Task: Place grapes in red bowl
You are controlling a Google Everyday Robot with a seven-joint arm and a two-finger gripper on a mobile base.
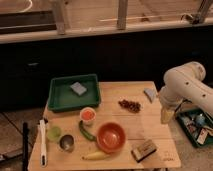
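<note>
At surface's point(150, 127) three o'clock, hovers with claw point(166, 116) wide open, empty; has yet to lift grapes point(129, 105) lying at bowl's point(111, 137) one o'clock.

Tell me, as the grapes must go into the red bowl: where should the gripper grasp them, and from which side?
Probably the middle of the grapes, across the cluster's short width, coming from straight above: it lies flat on the table, elongated left to right in the view, with bare wood around it. The gripper hangs open and empty at the table's right edge.
</note>
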